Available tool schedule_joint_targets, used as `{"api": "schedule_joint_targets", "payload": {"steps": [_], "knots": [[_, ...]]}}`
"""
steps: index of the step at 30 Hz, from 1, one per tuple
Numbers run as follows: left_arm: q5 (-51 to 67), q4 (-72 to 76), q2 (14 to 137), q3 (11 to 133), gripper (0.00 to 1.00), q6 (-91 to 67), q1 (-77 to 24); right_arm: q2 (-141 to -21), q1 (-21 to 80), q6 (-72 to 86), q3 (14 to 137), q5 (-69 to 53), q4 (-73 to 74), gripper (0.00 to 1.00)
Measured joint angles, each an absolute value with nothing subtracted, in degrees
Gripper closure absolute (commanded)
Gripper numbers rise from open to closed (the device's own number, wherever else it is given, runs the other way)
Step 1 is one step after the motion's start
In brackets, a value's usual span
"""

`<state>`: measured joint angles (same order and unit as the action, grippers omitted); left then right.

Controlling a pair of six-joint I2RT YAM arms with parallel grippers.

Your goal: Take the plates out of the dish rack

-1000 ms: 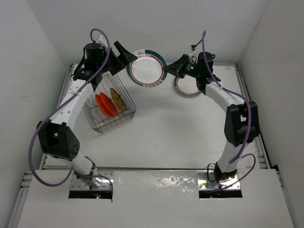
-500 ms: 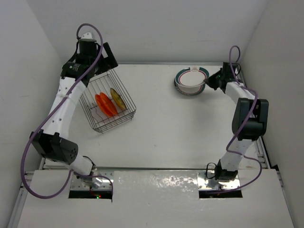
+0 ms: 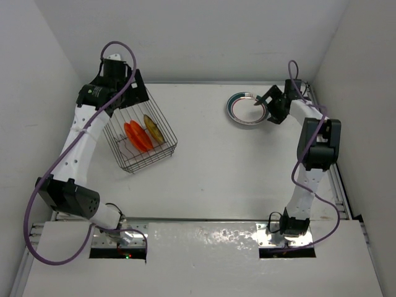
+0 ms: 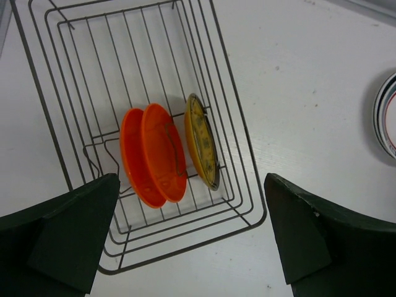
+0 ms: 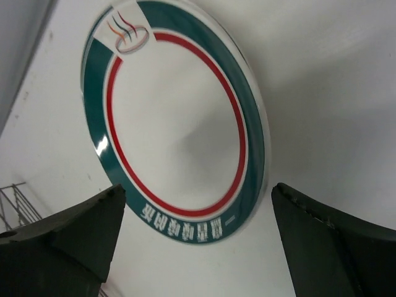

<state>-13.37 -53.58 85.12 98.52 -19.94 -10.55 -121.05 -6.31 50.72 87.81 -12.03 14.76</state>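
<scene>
Moved: the right gripper (image 3: 267, 105) has moved right and down from above the table's middle to the right rim of the teal-rimmed plate (image 5: 179, 124). The left gripper (image 4: 192, 176) has shifted to the left.
Right pincer: fingers spread wide, holding nothing; the plate lies flat below them.
Left pincer: spread wide, empty, high above the dish rack (image 3: 133, 159).
Edges: the teal-rimmed plate sits near the far-right corner of the table (image 3: 216, 173). The rack stands angled at the far left, close to the wall.
Open room: broad bare tabletop between rack and plate, and along the near side.
Count in rack: two orange-red plates (image 4: 154, 154) pressed together, and one yellow plate (image 4: 201, 148) just beside them; all stand on edge.
Count on table: one teal-rimmed plate on top. More rims show beneath it, but how many is unclear.
</scene>
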Motion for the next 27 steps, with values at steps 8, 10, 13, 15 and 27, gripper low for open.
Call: {"api": "schedule_joint_targets", "payload": {"steps": [8, 10, 13, 15, 27], "knots": [[-19.97, -59.40, 87.66, 98.54, 0.00, -20.71, -10.90, -119.02, -3.42, 41.54, 89.21, -5.21, 30.63, 0.01], [-22.70, -60.75, 88.60, 98.39, 0.00, -21.82, -10.94, -117.25, -1.87, 39.38, 88.64, -2.94, 33.19, 0.01], [-26.57, -62.02, 88.58, 97.21, 0.00, -23.81, -10.94, -110.91, 3.09, 35.79, 85.25, -1.72, 32.27, 0.01], [-28.69, -62.72, 88.42, 96.47, 0.00, -25.56, -10.94, -106.61, 8.47, 33.69, 84.29, -2.83, 31.20, 0.01], [-45.15, -72.77, 81.52, 89.36, 0.00, -45.76, -10.48, -115.77, 45.84, 20.23, 112.07, -6.63, 26.17, 0.18]]}}
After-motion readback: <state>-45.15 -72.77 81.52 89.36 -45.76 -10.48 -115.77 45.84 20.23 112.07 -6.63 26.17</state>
